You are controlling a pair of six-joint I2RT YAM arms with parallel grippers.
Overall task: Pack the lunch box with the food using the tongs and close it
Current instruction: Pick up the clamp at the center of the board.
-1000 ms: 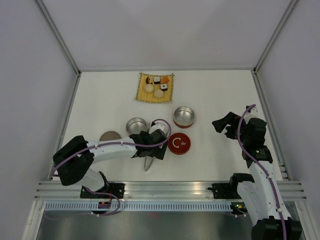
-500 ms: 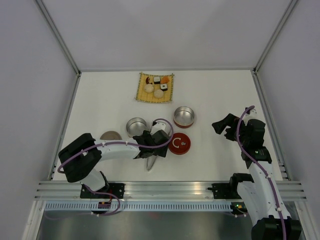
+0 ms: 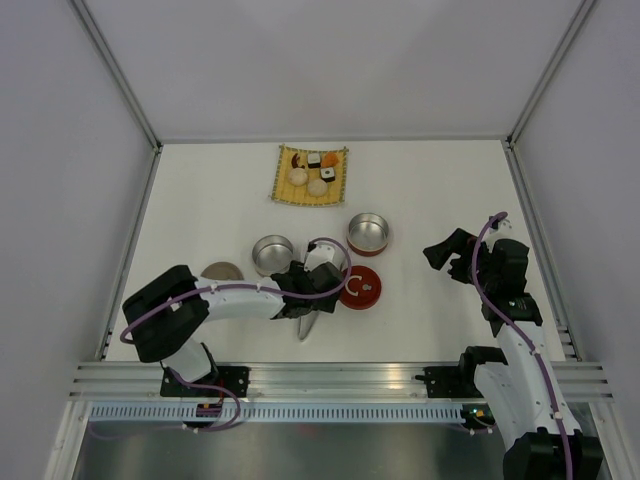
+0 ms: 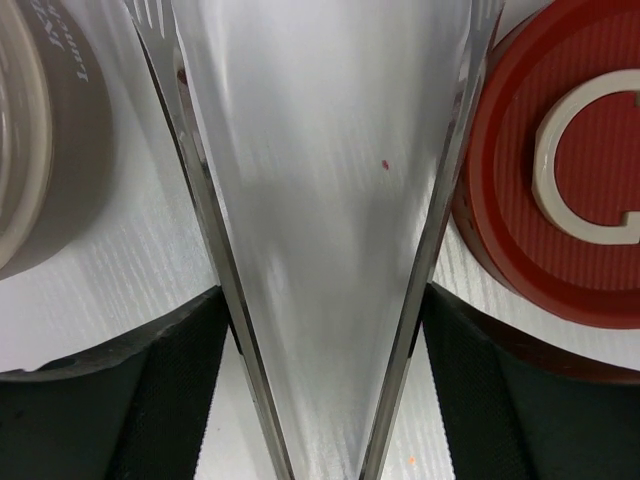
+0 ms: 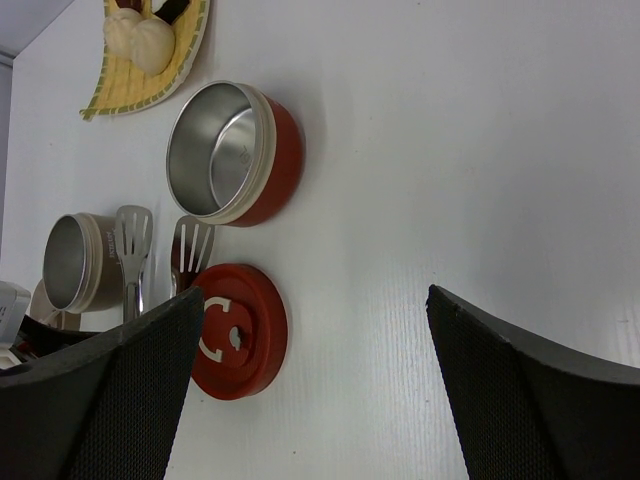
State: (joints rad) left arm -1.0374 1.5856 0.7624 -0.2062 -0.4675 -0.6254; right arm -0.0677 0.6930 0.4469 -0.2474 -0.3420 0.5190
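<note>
The silver tongs (image 3: 305, 325) lie on the table between the beige tin (image 3: 272, 253) and the red lid (image 3: 359, 288). My left gripper (image 3: 306, 298) is low over them. In the left wrist view its black fingers (image 4: 190, 360) press against the outside of both tong arms (image 4: 200, 200), which form a narrow V. The food (image 3: 313, 172) sits on the yellow mat at the back. The red tin (image 3: 368, 234) of the lunch box stands open and empty. My right gripper (image 3: 442, 250) hovers open at the right, holding nothing.
A beige lid (image 3: 220, 271) lies left of the beige tin. The right wrist view shows the tong heads (image 5: 133, 235) beside the beige tin (image 5: 80, 260), with the red lid (image 5: 240, 345) and red tin (image 5: 270, 170) nearby. Metal rails border the table.
My left gripper has shifted slightly right and lower over the tongs, and its jaws have narrowed onto the tong arms. The right arm has barely moved.
</note>
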